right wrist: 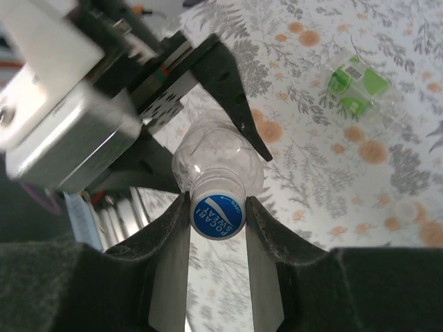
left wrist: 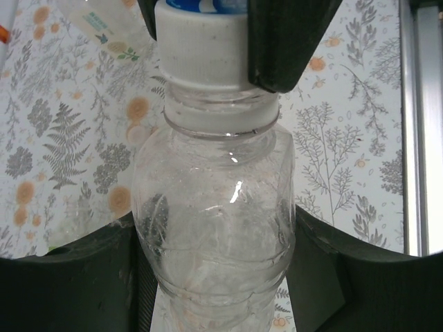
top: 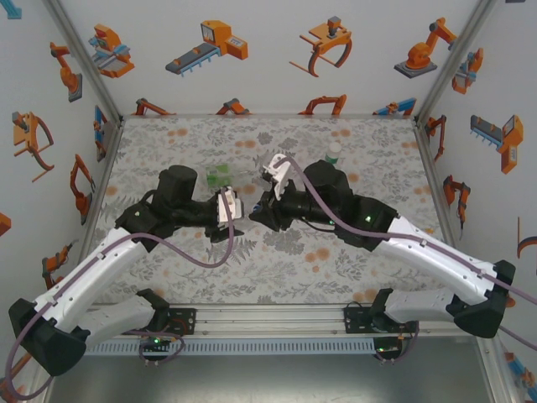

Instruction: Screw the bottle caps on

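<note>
A clear bottle [left wrist: 214, 207] is clamped round its body by my left gripper [left wrist: 214, 277], one dark finger on each side. On the bottle's neck sits the blue-topped cap [right wrist: 217, 216], white on its side [left wrist: 201, 48]. My right gripper [right wrist: 217, 214] is shut on this cap, with a finger [left wrist: 291, 41] pressed against each side. In the top view the two grippers, left [top: 239, 211] and right [top: 258, 210], meet nose to nose at the table's middle. A second bottle [top: 222, 176] with a green label lies on the table beyond them, also seen from the right wrist [right wrist: 356, 83].
A small pale object with a greenish lower part [top: 334, 154] stands behind the right arm. A faint pale round thing [right wrist: 408, 210] lies on the flowered tabletop [top: 377, 143]. Printed walls close in the left, right and far sides.
</note>
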Controlling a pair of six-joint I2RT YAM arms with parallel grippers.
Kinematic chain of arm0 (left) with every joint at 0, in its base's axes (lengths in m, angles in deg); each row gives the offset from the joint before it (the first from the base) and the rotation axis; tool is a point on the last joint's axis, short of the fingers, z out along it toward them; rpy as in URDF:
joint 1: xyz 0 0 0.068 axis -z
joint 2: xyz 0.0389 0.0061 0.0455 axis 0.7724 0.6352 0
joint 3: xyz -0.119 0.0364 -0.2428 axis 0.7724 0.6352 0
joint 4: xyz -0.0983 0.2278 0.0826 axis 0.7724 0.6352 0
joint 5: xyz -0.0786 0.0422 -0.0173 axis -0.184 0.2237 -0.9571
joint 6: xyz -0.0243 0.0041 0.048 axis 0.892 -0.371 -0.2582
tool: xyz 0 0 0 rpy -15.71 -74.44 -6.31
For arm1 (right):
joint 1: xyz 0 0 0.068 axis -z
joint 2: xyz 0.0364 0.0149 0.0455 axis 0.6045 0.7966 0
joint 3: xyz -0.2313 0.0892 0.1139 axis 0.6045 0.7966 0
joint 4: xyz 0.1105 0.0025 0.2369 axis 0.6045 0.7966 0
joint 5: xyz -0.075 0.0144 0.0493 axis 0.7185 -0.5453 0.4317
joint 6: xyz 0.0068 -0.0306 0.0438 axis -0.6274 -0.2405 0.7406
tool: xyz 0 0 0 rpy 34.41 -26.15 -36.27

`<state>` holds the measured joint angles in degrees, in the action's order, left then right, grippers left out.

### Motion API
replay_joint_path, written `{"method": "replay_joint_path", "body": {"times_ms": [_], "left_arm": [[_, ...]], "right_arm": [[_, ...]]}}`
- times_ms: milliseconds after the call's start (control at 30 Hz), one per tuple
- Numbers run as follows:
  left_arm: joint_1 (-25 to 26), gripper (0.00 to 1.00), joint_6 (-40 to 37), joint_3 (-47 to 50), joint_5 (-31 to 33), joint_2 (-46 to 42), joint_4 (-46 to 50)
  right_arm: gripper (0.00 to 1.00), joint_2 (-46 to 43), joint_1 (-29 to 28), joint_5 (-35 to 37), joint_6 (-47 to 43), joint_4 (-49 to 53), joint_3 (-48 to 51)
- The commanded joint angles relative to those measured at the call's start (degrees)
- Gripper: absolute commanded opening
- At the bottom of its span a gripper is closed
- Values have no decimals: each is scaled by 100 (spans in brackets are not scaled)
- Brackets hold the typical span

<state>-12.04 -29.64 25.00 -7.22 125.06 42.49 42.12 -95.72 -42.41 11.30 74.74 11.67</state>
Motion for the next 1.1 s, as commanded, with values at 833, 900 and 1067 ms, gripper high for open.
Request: {"method": "replay_joint_path", "body": {"times_ms": [833, 900, 1067], "left_arm": [[53, 0, 361, 27, 495, -112, -772], [59, 0, 361, 25, 490, -98, -764], [54, 0, 355, 10, 482, -41, -730]], "right_arm": [[49, 100, 100, 1162, 4759, -396, 223], [53, 24, 107, 1199, 4503, -237, 133], [61, -168, 133, 1215, 3527, 343, -203]]}}
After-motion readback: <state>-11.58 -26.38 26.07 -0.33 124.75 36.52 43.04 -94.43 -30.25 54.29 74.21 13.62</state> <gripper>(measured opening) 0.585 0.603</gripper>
